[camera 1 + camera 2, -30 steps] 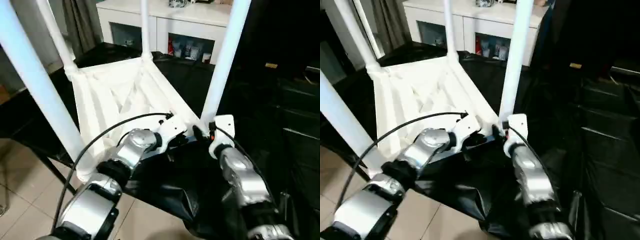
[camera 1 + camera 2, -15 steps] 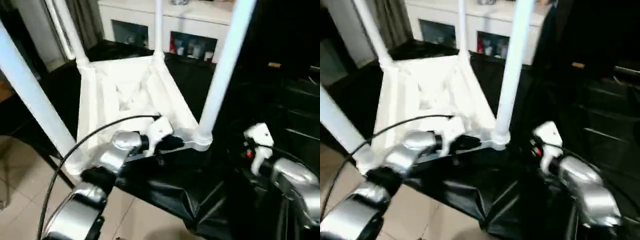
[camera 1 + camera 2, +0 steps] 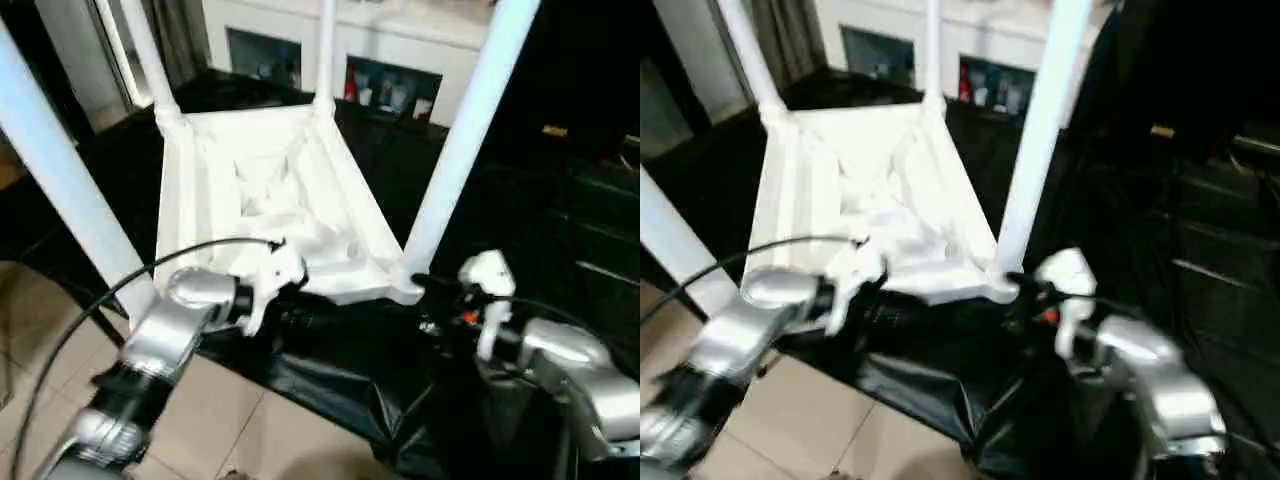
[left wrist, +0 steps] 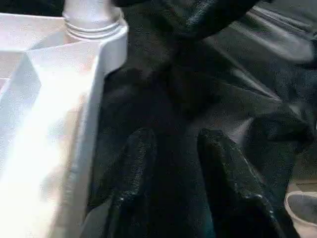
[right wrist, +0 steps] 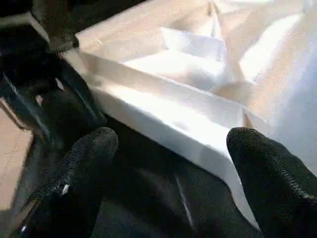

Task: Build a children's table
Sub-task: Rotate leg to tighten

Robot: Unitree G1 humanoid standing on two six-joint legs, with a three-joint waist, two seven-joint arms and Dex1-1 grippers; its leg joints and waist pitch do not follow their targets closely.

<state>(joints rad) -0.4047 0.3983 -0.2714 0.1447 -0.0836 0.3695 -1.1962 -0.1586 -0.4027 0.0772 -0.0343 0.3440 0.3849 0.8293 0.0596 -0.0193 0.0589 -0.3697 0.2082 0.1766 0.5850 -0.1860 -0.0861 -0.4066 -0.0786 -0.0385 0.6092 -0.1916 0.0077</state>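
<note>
The children's table (image 3: 270, 190) lies upside down on a black-covered surface, its white ribbed underside up. Its white legs stand upright from the corners: near left (image 3: 60, 170), far left (image 3: 150, 70), far right (image 3: 325, 50), near right (image 3: 460, 140). My left gripper (image 4: 173, 163) hovers over the black cover just beside the top's near edge (image 4: 94, 129). Its black fingers (image 4: 138, 168) are open, with nothing between them. My right gripper (image 5: 173, 144) is wide open beside the near right corner (image 3: 405, 290), facing the top's rim (image 5: 163, 119) without touching it.
A white cabinet with glass doors (image 3: 400, 60) stands behind the table. The crumpled black cover (image 3: 340, 370) hangs over the bench's front edge. Tiled floor (image 3: 60, 330) lies below at the left. More of the black cover is at the right.
My left gripper's fingers have parted, and it has drawn back from the top's near edge. My right gripper has come away from the base of the near right leg. The camera has shifted.
</note>
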